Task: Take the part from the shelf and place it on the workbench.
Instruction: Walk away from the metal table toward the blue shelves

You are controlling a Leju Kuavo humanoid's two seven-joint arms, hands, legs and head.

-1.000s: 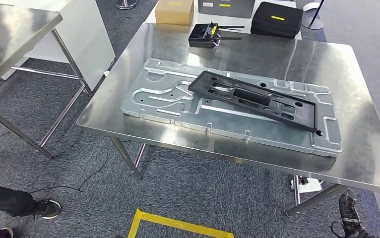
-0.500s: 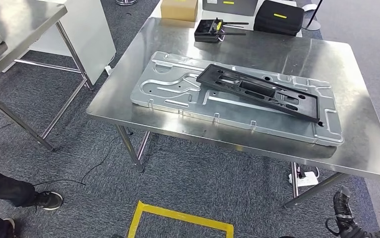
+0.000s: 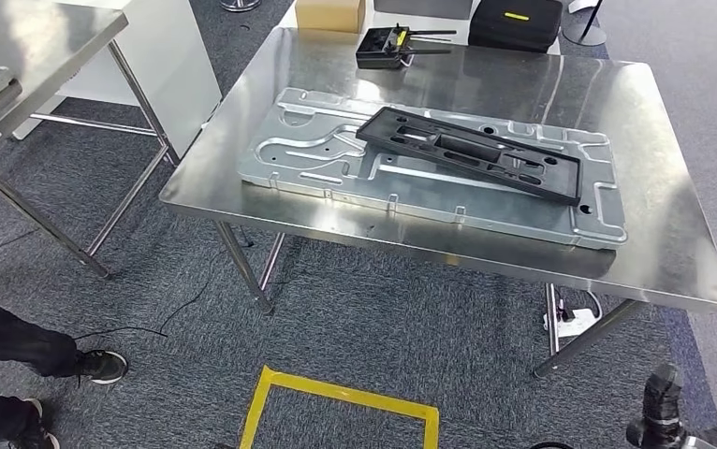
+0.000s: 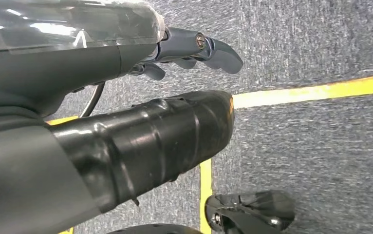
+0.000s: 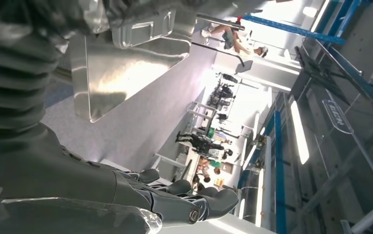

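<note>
Black plastic frame part (image 3: pixel 472 154) lying diagonally on embossed metal panel (image 3: pixel 430 178) atop steel table (image 3: pixel 673 253). Left robot hand (image 4: pixel 194 48) over carpet, empty, fingers loosely extended. Right robot hand (image 5: pixel 184 200) likewise empty, fingers apart.

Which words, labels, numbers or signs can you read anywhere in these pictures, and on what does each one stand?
None can be read with certainty.
Oval sign on the blue racking, right wrist view: lettering too blurred to read.
Yellow label on the black case: too small to read.
Yellow label on the black device with antennas: too small to read.
Cardboard box: no legible print.
</note>
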